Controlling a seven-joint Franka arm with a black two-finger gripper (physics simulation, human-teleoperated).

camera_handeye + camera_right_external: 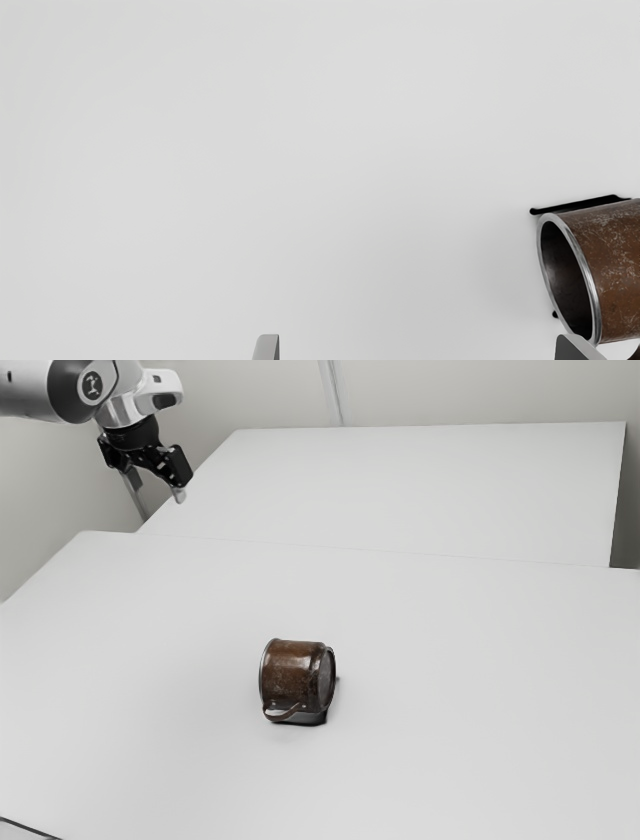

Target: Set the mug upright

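Note:
A rusty brown metal mug (292, 675) lies on its side on the white table, its rim toward the exterior view's left and its base toward the exterior view's right; the handle is on the side nearest that camera. The gripper (180, 495) is raised well above the table at the exterior view's upper left, apart from the mug. In the wrist view the gripper (417, 345) is open, its two fingertips wide apart with nothing between them. There the mug (612, 265) appears beyond one fingertip, its dark open mouth visible and its base cut off.
The white table (160, 650) extends around the mug. Behind it is another white surface (400, 490), with pale walls beyond. A dark thin cable-like line (30, 828) crosses the exterior view's lower left corner.

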